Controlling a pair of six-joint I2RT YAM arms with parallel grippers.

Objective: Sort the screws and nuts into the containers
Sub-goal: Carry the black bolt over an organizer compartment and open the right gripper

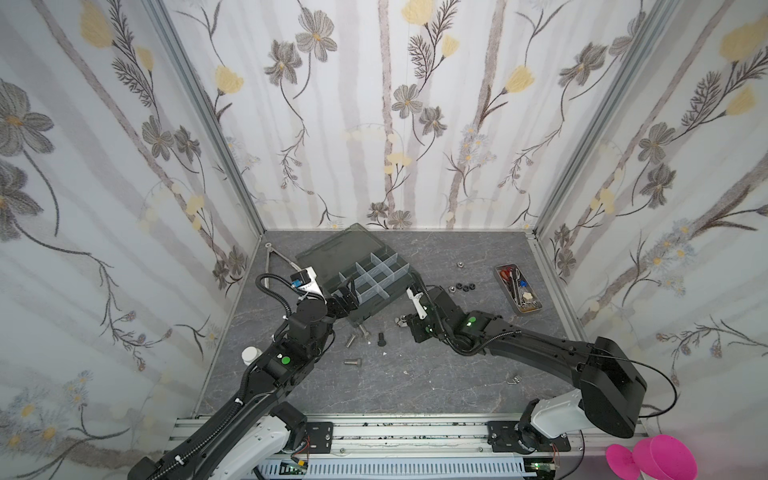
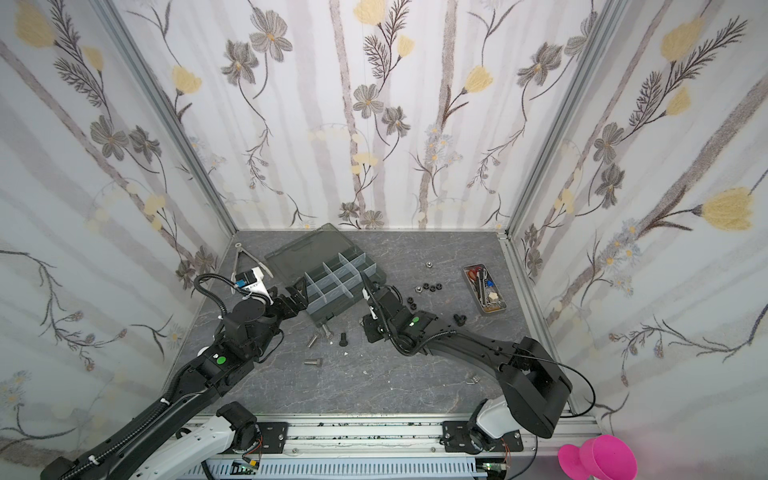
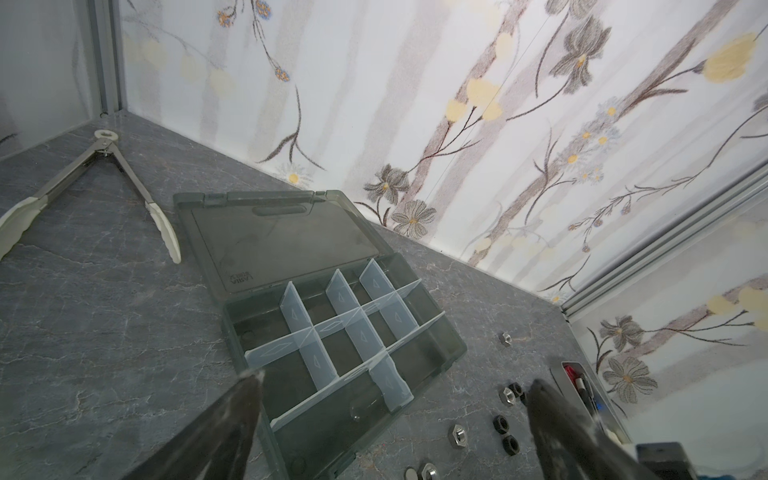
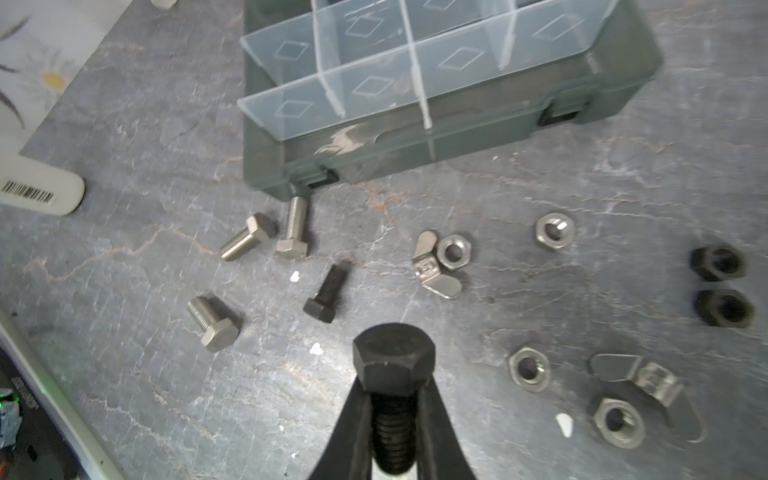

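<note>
Grey tabletop [image 4: 540, 178], three silver screws [image 4: 293, 226] loose, right hand [image 4: 394, 390] tight on one black screw [image 4: 394, 359], left hand [image 3: 395, 380] agape.

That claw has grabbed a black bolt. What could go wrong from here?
The right gripper pinches the black bolt by its threaded shank only, with the head sticking out past the fingertips, so it might twist or slip out. The organizer box has pale dividers standing above its rim, and a low pass could snag them. The open left gripper hovers by the same box, so the arms might crowd each other.
</note>
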